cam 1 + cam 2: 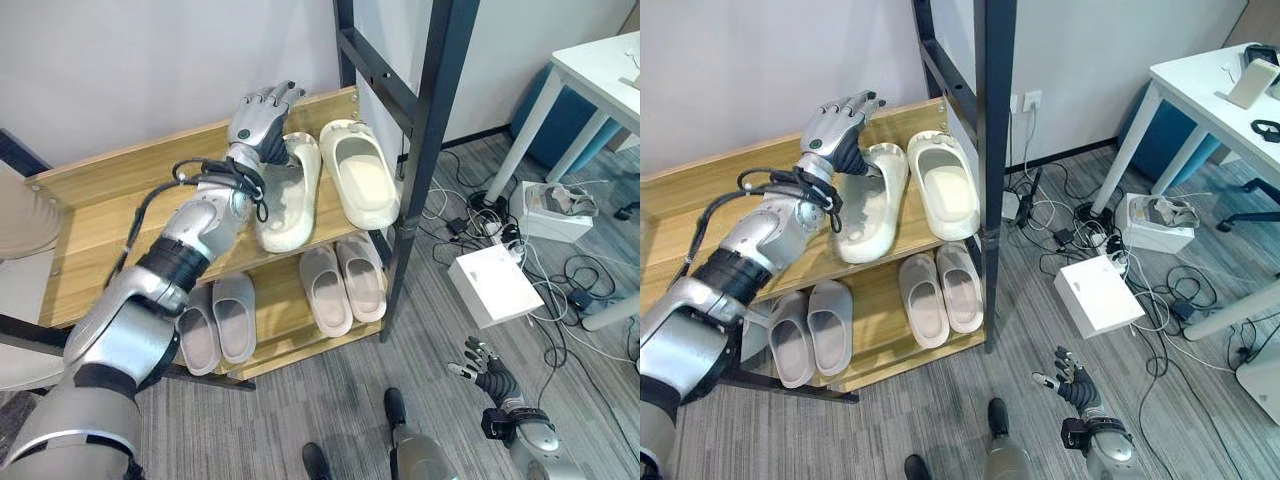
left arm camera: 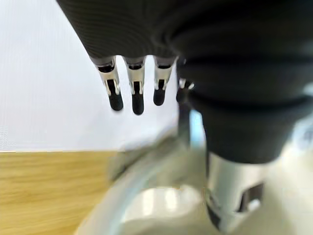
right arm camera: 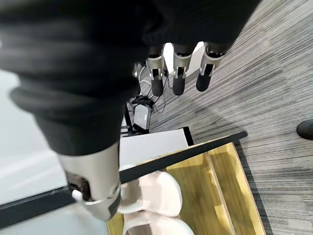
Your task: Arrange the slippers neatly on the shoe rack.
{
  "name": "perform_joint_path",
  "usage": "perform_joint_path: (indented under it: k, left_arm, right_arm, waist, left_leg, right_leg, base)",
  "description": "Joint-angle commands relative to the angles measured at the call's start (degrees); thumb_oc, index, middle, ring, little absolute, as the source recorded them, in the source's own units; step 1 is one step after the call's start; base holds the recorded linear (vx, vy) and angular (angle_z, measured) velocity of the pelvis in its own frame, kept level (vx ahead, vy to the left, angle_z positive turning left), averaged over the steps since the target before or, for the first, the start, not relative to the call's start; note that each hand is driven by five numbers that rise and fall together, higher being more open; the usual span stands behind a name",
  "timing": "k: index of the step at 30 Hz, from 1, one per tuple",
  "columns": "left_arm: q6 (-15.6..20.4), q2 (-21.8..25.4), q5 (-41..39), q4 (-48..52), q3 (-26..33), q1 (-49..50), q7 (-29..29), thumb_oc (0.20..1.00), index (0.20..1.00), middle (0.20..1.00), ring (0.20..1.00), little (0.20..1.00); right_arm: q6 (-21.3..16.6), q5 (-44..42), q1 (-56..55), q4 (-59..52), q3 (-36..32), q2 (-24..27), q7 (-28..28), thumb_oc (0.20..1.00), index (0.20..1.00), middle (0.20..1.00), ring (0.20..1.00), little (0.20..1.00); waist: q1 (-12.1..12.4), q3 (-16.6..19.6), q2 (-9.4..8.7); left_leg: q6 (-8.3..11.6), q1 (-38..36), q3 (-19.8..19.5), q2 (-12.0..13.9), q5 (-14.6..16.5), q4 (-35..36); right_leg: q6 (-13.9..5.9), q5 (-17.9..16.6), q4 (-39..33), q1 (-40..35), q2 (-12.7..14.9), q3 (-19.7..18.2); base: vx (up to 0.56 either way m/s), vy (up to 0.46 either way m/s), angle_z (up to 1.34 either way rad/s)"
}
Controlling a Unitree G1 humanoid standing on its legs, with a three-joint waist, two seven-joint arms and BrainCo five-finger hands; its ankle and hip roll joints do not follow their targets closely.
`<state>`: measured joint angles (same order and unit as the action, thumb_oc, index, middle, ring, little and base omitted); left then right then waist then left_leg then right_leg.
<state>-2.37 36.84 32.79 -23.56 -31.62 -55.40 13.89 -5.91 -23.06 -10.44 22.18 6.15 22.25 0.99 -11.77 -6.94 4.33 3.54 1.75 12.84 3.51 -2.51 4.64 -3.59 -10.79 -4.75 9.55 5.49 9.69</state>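
The left hand [image 1: 262, 118], fingers straight and relaxed, is over the toe end of 1 cream slipper [image 1: 290, 205] lying beside its mate [image 1: 358, 172] on the top wooden shelf [image 1: 110, 215]; it looks light, springy foam, best pinched at a side wall.

Left hand [image 1: 262, 118] outstretched, right hand [image 1: 490, 372] low, both relaxed.

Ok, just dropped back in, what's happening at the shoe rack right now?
The left hand is over the toe end of a cream slipper on the top shelf of the shoe rack, its fingers straight. That slipper's mate lies beside it. Two greyish pairs sit on the lower shelf. The right hand hangs open over the floor.
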Motion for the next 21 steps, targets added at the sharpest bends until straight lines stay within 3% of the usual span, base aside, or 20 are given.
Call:
perform_joint_path:
  k: [1,3,11,15,16,21]
  left_arm:
    - [1.1,2.0,-4.5,-1.5,6.6,-2.4,0.0,1.000,1.000,1.000,1.000,1.000]
    - [3.3,0.0,-14.0,0.1,10.6,1.7,-0.2,1.000,1.000,1.000,1.000,1.000]
    - [8.1,-2.1,-30.0,9.8,18.1,11.9,-0.5,1.000,1.000,1.000,1.000,1.000]
    - [11.9,-6.4,-48.8,14.9,20.7,19.7,-3.6,1.000,1.000,1.000,1.000,1.000]
    - [12.3,-8.9,-59.3,16.9,20.0,22.9,-5.9,1.000,1.000,1.000,1.000,1.000]
    - [9.0,-9.2,-67.5,20.5,16.2,28.1,-9.8,1.000,1.000,1.000,1.000,1.000]
  right_arm:
    - [-0.5,1.2,0.0,-1.6,-1.7,-0.5,1.3,1.000,1.000,1.000,1.000,1.000]
    - [0.5,1.9,0.0,-1.4,-1.3,-0.9,1.9,1.000,1.000,1.000,1.000,1.000]
    - [1.0,3.5,0.0,-0.5,-0.4,-1.8,2.6,1.000,1.000,1.000,1.000,1.000]
    - [1.6,4.1,-0.8,-0.8,-0.4,-1.8,3.0,1.000,1.000,1.000,1.000,1.000]
    - [2.0,4.3,-0.9,-1.0,-0.1,-1.3,3.0,1.000,1.000,1.000,1.000,1.000]
    - [3.0,4.3,-1.0,-1.9,1.0,-0.2,4.0,1.000,1.000,1.000,1.000,1.000]
  waist:
    - [1.0,-0.6,-1.16]
    - [2.0,-0.4,-1.39]
    - [3.8,0.3,-1.61]
    - [4.6,0.8,-1.68]
    - [4.8,1.0,-1.75]
    - [5.1,1.6,-1.83]
  left_leg:
    - [0.26,-2.2,-4.3,-1.2,3.2,0.0]
    - [0.22,-2.1,-4.9,-1.3,2.9,0.0]
    - [0.25,-1.8,-6.3,-1.4,2.5,0.0]
    - [0.28,-1.8,-6.9,-1.6,2.2,0.1]
    - [0.23,-1.7,-7.3,-1.6,2.1,0.1]
    - [0.10,-1.8,-7.7,-1.8,1.9,0.2]
  right_leg:
    - [-5.64,8.2,-0.2,-6.2,0.5,4.8]
    - [-5.50,8.3,-0.2,-6.7,0.7,5.5]
    - [-5.40,8.1,-0.2,-7.3,1.1,7.0]
    - [-5.33,8.1,-0.2,-7.7,1.3,7.7]
    - [-5.35,8.0,-0.2,-7.9,1.4,8.0]
    - [-5.49,7.8,-0.2,-8.1,1.6,8.4]
  base:
    - [-0.02,-0.005,0.22]
    - [-0.03,0.001,0.16]
    - [-0.02,0.003,0.14]
    - [-0.01,0.016,0.12]
    - [-0.02,0.019,0.21]
    - [-0.01,0.016,0.09]
